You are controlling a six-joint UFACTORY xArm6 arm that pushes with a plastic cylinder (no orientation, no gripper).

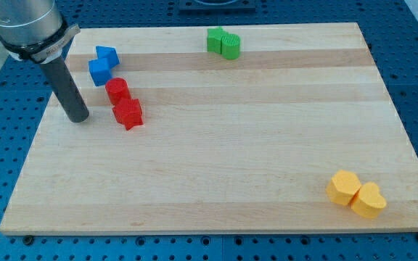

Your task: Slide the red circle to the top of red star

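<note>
The red circle (117, 90) stands on the wooden board at the view's upper left. The red star (128, 114) lies just below it and a little to its right, touching it. My tip (78, 117) rests on the board to the left of both red blocks, about level with the red star, with a gap between them.
Two blue blocks (102, 64) sit just above the red circle. Two green blocks (223, 43) stand at the top centre. A yellow hexagon (343, 187) and a yellow heart (369, 201) lie at the bottom right. The board's left edge (33, 138) is close to my tip.
</note>
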